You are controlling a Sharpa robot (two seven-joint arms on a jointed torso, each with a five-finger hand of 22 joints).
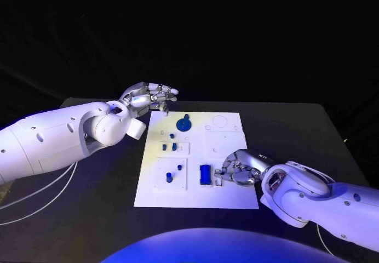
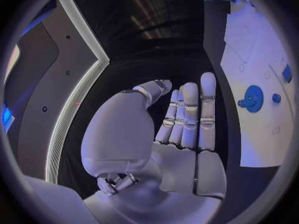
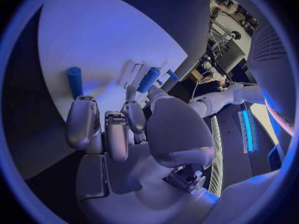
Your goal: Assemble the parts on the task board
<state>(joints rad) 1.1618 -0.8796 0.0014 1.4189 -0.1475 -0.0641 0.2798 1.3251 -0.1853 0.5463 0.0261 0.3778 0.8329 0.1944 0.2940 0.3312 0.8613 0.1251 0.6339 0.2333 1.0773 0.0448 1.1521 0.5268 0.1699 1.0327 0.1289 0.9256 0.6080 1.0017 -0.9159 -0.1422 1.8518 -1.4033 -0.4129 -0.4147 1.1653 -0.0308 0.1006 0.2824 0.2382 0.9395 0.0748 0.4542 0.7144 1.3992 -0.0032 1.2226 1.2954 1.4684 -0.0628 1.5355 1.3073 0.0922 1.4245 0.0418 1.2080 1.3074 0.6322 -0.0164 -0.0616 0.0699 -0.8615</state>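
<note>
The task board (image 1: pixel 225 197) lies as a white plate in the middle of the black table (image 1: pixel 316 137), its long sides running away from me. Bare table shows on all four sides of it, widest to my right and along the near edge. My left arm (image 1: pixel 55 139) comes in low over the table's left part, and my right arm (image 1: pixel 332 200) crosses the near right corner.

My left hand (image 1: pixel 150 97) hangs above the far left corner of the board; in the left wrist view its fingers (image 2: pixel 190 117) stand straight and close side by side, thumb bent apart from them, with nothing held, and dark open table lies beyond their tips. My right hand (image 1: pixel 241 168) sits at the board's near right part, over its right edge. Its fingers (image 3: pixel 115 132) are curled down toward the white surface; I cannot tell whether they pinch anything, since the tips are hidden under the hand.

On the board, the round blue gear (image 1: pixel 184 124) lies near the far end, left of centre, with free white plate around it. The blue rectangular block (image 1: pixel 205 174) lies near the near end, just beside my right hand's fingertips. A small blue peg (image 1: pixel 169 176) rests in the recessed panel on the near left. Two smaller blue pieces (image 1: pixel 169 146) sit together mid-board on the left.
</note>
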